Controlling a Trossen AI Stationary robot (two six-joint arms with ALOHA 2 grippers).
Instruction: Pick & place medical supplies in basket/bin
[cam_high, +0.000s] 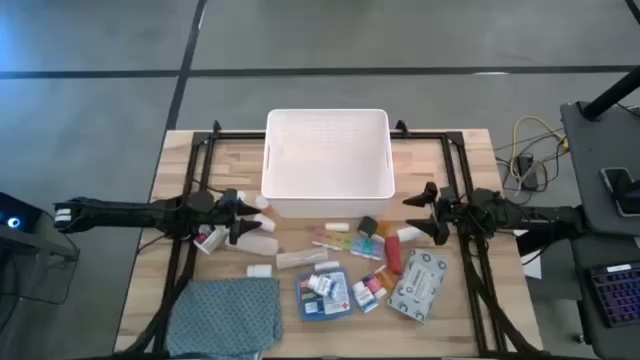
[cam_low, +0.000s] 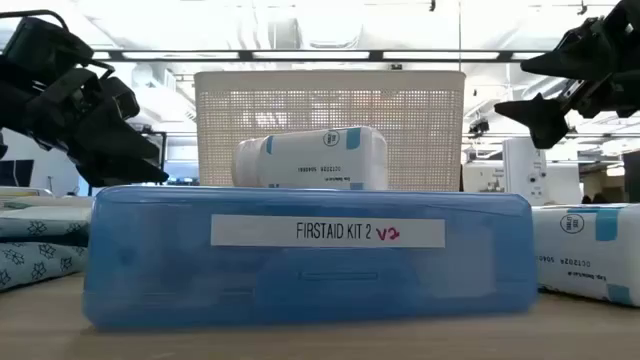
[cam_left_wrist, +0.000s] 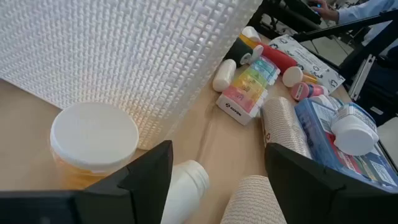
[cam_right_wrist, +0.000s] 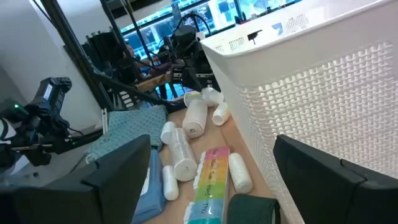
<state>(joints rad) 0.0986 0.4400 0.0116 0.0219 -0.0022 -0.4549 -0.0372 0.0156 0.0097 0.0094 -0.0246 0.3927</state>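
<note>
The white slotted bin (cam_high: 327, 150) stands at the table's far middle. In front of it lie the supplies: the pill organiser strip (cam_high: 348, 240), white bottles (cam_high: 262, 243), the blue first-aid box (cam_high: 324, 293) with a white bottle (cam_low: 310, 158) on it, and the wipes pack (cam_high: 418, 285). My left gripper (cam_high: 243, 217) is open at the bin's near left corner, and its wrist view shows a white bottle (cam_left_wrist: 186, 186) lying between its fingers and an orange white-lidded container (cam_left_wrist: 93, 146) beside it. My right gripper (cam_high: 412, 216) is open at the bin's near right corner, facing the pill organiser (cam_right_wrist: 208, 180).
A teal patterned folded cloth (cam_high: 228, 312) lies at the table's near left. A beige bandage roll (cam_left_wrist: 283, 124) lies beside the first-aid box. A black frame (cam_high: 200, 170) runs along the table's left, right and far sides. Cables (cam_high: 525, 150) lie past the right edge.
</note>
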